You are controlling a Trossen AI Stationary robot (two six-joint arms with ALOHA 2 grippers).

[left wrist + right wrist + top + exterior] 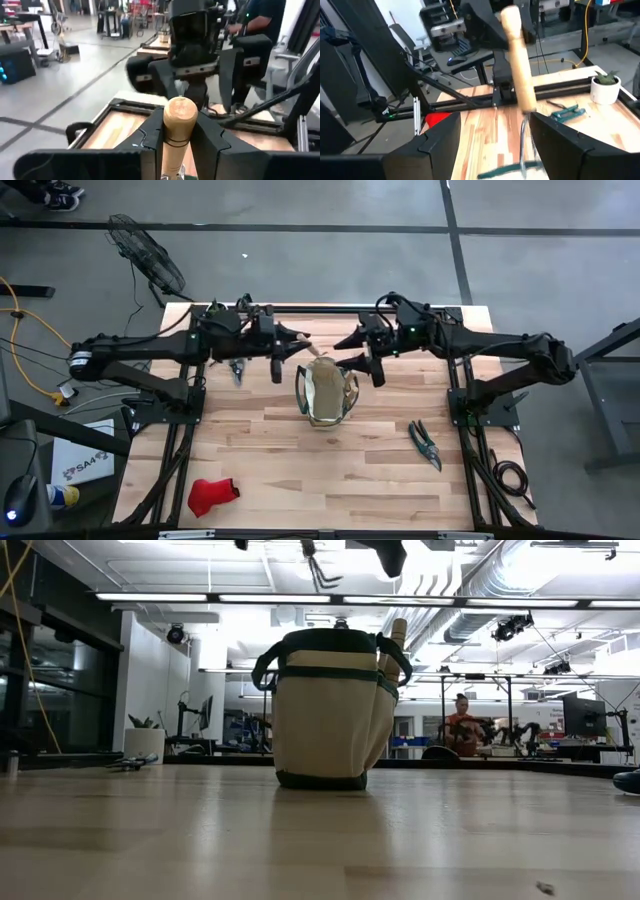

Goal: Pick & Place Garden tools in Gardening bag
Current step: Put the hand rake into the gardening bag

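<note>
The tan gardening bag (325,392) with green trim stands upright at mid-table; it also shows in the low view (330,710). A wooden handle (395,640) sticks out of its side. My left gripper (292,343) is just far-left of the bag, above its top, shut on a wood-handled tool (517,65). My right gripper (368,362) is open and empty just far-right of the bag. One pair of pruning shears (425,442) lies at the right, another (237,370) under my left arm. A red glove (212,495) lies near-left. My left gripper pinches the tool's wooden handle (176,142) between its two fingers, a little below the rounded free end (181,110). The fingers come roughly level from the table's left. The tool is lifted clear and tilted, handle end up, its metal shaft (522,142) pointing down over the bag.
A small white pot with a plant (605,87) stands at the far left by the shears (567,112). Bare wood lies in front of the bag. People and benches (462,715) show in the room beyond the table.
</note>
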